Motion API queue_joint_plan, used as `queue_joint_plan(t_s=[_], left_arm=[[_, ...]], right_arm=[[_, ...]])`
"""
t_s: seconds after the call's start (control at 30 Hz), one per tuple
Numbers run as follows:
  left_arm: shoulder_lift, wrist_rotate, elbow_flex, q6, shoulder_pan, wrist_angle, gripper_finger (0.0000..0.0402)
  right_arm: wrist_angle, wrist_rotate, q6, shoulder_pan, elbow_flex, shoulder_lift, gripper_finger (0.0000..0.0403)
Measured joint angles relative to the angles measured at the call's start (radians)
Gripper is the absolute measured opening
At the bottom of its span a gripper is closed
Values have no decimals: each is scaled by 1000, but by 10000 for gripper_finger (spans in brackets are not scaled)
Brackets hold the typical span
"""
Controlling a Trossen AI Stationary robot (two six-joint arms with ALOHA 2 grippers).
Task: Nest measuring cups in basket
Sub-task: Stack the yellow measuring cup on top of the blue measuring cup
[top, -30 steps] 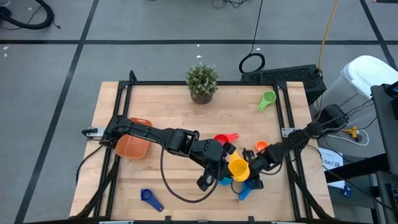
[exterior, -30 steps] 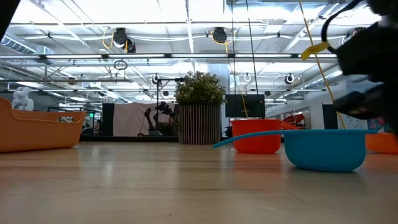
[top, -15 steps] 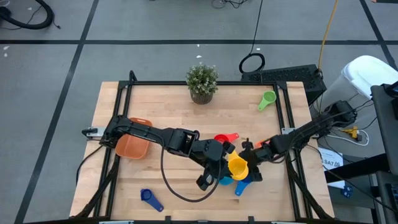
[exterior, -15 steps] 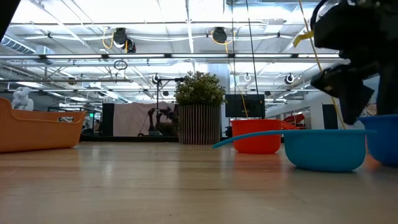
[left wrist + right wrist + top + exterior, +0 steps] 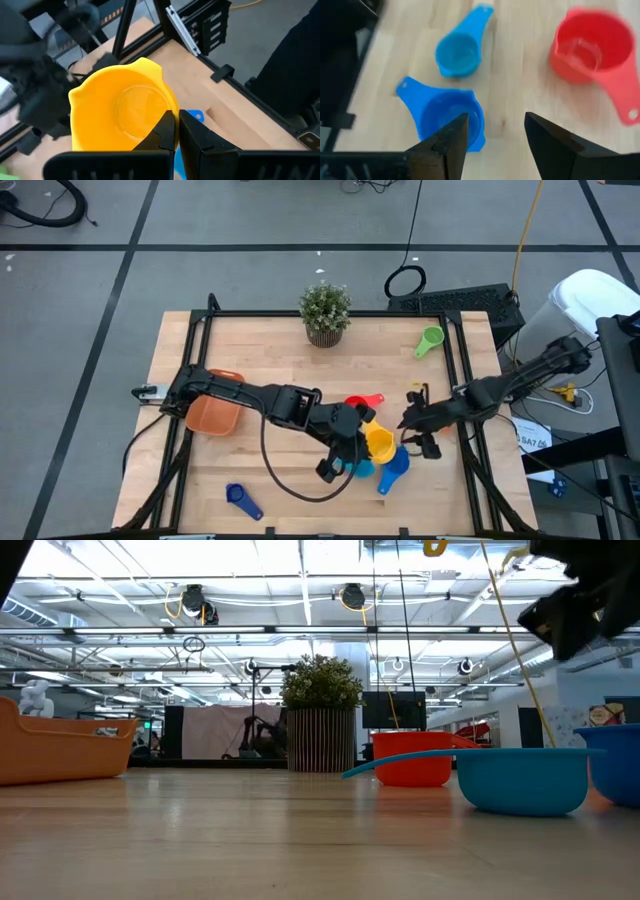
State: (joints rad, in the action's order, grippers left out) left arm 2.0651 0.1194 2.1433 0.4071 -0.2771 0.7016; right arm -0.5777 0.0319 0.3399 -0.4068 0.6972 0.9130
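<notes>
The shallow orange plastic basket (image 5: 213, 414) sits at the left of the wooden bench (image 5: 260, 350), with no cup visible in it. A dark blue plastic measuring cup (image 5: 240, 499) lies alone near the bench's near-left edge, and a potted plant (image 5: 325, 313) stands at the far edge.

At bench centre, the left jaws (image 5: 366, 446) are clenched on the rim of the yellow plastic measuring cup (image 5: 120, 112), holding it above the light blue cup (image 5: 360, 468) and just beside the blue plastic cup (image 5: 393, 469). The red plastic measuring cup (image 5: 360, 403) rests just beyond them.

Risk: the grip is a thin pinch on one wall. A fast swing toward the basket, well apart to the left, could let the cup pivot or slip out. The left forearm passes high over the cups below.

To the right, the right jaws (image 5: 415, 423) hang released and hold nothing; in the right wrist view they are raised above the blue and red cups. A small orange cup (image 5: 418, 413) appears to lie just beside them, partly hidden. Descending here risks collision with the cups below. The green plastic measuring cup (image 5: 429, 341) lies at the far right.
</notes>
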Motion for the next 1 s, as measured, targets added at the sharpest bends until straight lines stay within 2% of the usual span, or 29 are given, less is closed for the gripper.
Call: queue_joint_plan(t_s=[0.23, 0.4, 0.53, 0.6, 0.73, 0.87, 1.0], left_arm=[[1, -63, 0, -28, 6, 86, 7], [41, -81, 0, -175, 29, 91, 7], [97, -231, 0, -366, 24, 82, 7], [125, -271, 0, -438, 20, 82, 7], [174, -279, -1, -473, 7, 44, 7], [197, -278, -1, -511, 0, -4, 7], [208, -277, -1, -568, 7, -75, 7]], right_arm=[[27, 29, -72, 0, 0, -125, 185], [6, 78, -74, 0, 1, -196, 185], [-94, 162, -74, 0, 1, -228, 185], [-147, 184, -68, 0, 1, -230, 185], [-179, 192, -84, 0, 1, -218, 185], [-74, 121, -177, -3, 1, -205, 185], [-64, 164, -249, -14, 35, -196, 185]])
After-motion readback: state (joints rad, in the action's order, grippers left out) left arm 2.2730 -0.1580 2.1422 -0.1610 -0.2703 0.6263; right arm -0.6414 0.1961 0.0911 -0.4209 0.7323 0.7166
